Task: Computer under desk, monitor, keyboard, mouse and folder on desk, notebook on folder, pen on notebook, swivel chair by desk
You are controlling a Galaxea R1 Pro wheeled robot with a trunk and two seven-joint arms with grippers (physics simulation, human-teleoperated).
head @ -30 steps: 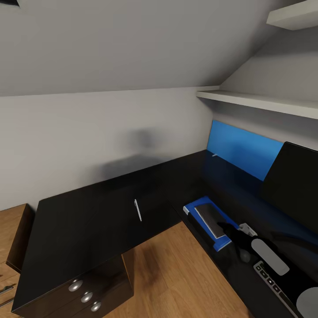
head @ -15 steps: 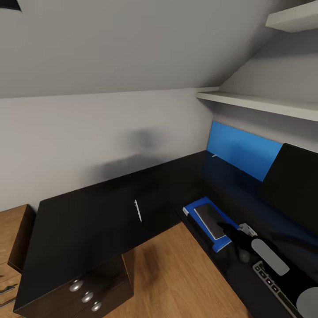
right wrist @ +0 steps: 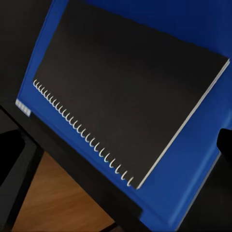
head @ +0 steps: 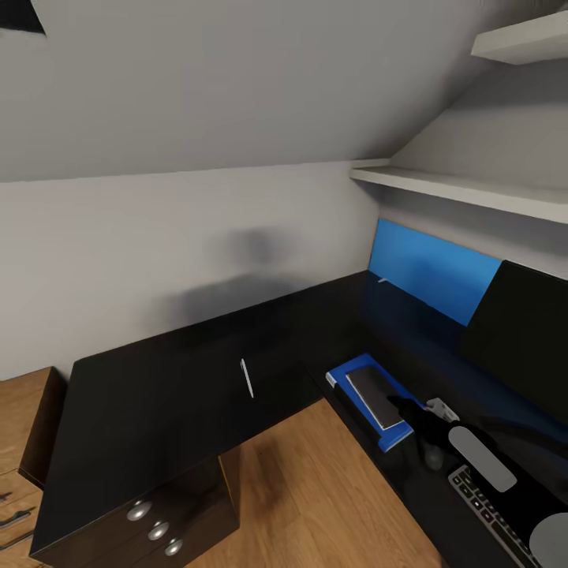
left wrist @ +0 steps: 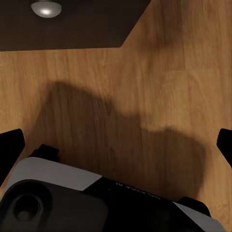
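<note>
The blue folder (head: 349, 374) lies on the black desk (head: 158, 394) near its inner corner, and the dark, spiral-bound notebook (head: 375, 397) rests on top of it. My right gripper (head: 404, 408) hovers just over the notebook's near end. In the right wrist view it is open (right wrist: 116, 145) above the notebook (right wrist: 125, 92) and folder (right wrist: 193, 169), with nothing between the fingers. The pen (head: 247, 377) lies alone on the desk's left wing. A dark mouse (head: 435, 456) and the keyboard (head: 485, 513) sit beside my right arm, below the monitor (head: 521, 331). My left gripper (left wrist: 116, 145) is open over the wood floor.
A dark drawer unit with round silver knobs (head: 155, 530) stands under the desk's left wing. Low oak drawers (head: 16, 442) sit at far left. White shelves (head: 473, 188) hang above the monitor, with a blue panel (head: 430, 268) on the wall behind the desk.
The head camera has shifted a little, so the whole picture drifts slightly. The folder, notebook, pen and my right gripper have not visibly moved.
</note>
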